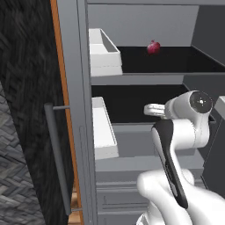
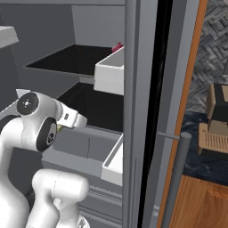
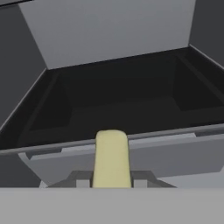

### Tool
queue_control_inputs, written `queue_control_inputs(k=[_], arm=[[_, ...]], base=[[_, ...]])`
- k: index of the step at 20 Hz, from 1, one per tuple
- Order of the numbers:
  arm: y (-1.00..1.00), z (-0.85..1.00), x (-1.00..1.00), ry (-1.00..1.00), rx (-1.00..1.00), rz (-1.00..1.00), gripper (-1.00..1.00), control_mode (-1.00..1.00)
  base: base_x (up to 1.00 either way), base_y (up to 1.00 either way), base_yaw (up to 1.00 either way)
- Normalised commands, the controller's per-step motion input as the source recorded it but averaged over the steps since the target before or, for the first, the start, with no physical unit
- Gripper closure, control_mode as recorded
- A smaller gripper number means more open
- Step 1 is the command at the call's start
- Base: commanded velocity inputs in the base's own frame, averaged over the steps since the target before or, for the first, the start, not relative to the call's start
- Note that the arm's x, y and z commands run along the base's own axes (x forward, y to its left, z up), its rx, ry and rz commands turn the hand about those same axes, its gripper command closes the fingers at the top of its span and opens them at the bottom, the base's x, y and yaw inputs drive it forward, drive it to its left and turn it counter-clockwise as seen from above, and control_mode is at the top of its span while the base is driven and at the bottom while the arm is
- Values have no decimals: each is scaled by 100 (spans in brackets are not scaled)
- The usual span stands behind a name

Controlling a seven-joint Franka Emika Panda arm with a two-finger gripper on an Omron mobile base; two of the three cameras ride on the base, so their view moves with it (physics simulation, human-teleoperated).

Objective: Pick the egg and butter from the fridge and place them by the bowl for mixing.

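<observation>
Holding the butter [image 3: 111, 158], the hand [image 3: 111, 183] was clamped on the stick, which stood up between the two fingertips in front of the black middle shelf [image 3: 122, 109] of the fridge [image 1: 77, 88]. Judged from that, the butter pick looked done or nearly so, but carrying it out and setting it by the bowl remained. No egg could be made out, so I could not tell whether that half was finished.

Left base view showed a dark red round item [image 1: 153, 46] on the upper shelf and the door's bar handle [image 1: 57, 158]. Right base view showed the white door bins [image 2: 109, 73] edge-on. Hand view alone gave the grip itself.
</observation>
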Motion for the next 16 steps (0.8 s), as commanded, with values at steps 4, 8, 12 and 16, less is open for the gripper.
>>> queue_control_inputs(k=[4, 8, 12, 16], arm=[[0, 0, 0, 0, 0, 0, 100, -100], [1, -2, -7, 0, 0, 0, 100, 100], [0, 0, 0, 0, 0, 0, 100, 100], [0, 0, 0, 0, 0, 0, 100, 100]], base=[[0, 0, 0], [-23, 0, 0], [-68, 0, 0], [-76, 0, 0]])
